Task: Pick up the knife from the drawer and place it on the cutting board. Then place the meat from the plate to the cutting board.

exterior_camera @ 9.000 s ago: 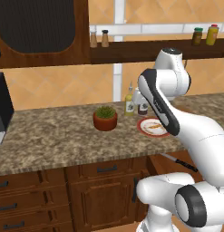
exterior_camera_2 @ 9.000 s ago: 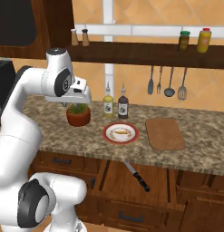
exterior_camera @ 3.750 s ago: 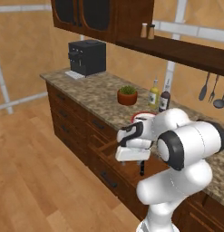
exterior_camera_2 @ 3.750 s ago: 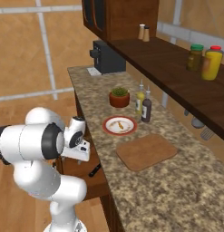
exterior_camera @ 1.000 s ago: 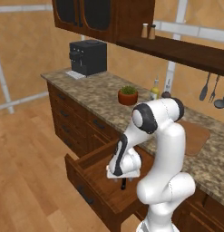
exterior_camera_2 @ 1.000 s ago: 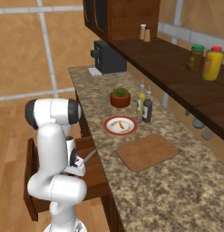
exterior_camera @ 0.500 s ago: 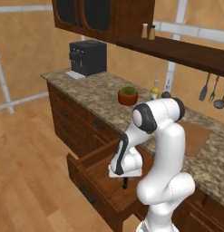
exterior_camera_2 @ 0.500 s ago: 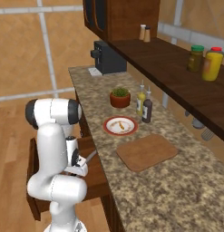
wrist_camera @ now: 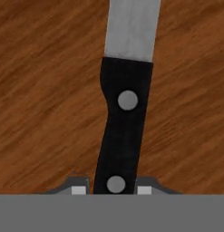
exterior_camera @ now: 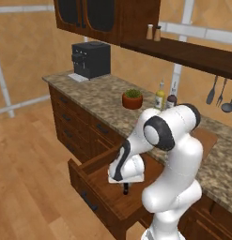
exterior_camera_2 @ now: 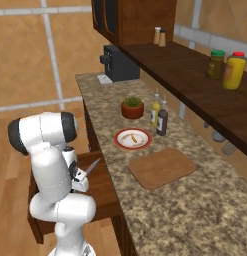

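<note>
Status: first step in progress, nothing delivered so far. The drawer (exterior_camera: 101,187) is pulled out below the desk (exterior_camera_2: 195,210), and the end effector (wrist_camera: 108,189) is down inside it. In the hand view its two tips sit either side of the knife (wrist_camera: 124,97) handle, close against it. It looks clenched on the knife, but contact at the pads is cut off by the frame edge, so I can't confirm a firm grasp.

In the right base view the knife blade sticks out from the hand, angled up toward 1 o'clock, so the knife is probably lifted off the drawer floor.

Left to do:
- carry knife to the cutting board (exterior_camera_2: 162,167), which is bare
- move the meat (exterior_camera_2: 133,137) from the plate (exterior_camera_2: 132,145) to the board

Plate sits at 10 o'clock from the board, near it; meat is in the middle of the plate.

Knife look: black handle with two pale rivets, slightly waisted, flat silver-grey blade running out toward 12 o'clock in the hand view. Slim, so the hold is narrow.
</note>
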Robot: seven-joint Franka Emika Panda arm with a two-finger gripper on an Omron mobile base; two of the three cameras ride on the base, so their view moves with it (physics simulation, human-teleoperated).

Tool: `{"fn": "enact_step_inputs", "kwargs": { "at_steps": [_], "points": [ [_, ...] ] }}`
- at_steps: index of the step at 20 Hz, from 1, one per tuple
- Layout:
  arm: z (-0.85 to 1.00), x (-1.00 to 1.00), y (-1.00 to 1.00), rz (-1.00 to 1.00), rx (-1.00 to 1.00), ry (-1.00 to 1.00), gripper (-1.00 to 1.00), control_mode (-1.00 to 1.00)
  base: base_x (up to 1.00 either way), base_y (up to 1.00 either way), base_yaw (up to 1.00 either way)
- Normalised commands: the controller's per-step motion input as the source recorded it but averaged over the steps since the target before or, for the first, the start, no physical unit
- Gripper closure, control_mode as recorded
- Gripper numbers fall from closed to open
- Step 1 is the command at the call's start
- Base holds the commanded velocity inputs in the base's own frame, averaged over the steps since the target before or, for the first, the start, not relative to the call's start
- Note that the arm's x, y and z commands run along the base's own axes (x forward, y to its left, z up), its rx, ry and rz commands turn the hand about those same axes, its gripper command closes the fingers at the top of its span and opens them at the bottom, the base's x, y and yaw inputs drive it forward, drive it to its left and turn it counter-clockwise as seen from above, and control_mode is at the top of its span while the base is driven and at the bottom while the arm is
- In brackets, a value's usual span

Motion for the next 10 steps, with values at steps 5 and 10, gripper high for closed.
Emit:
{"fn": "enact_step_inputs", "kwargs": {
  "at_steps": [5,10],
  "points": [
    [1.0,-0.2,0.34,0.08,0.1,0.2,1.0,-1.0,0.0,0.0,0.0],
    [1.0,-0.73,0.15,0.04,0.05,0.22,1.0,-1.0,0.0,0.0,0.0]
  ]
}}
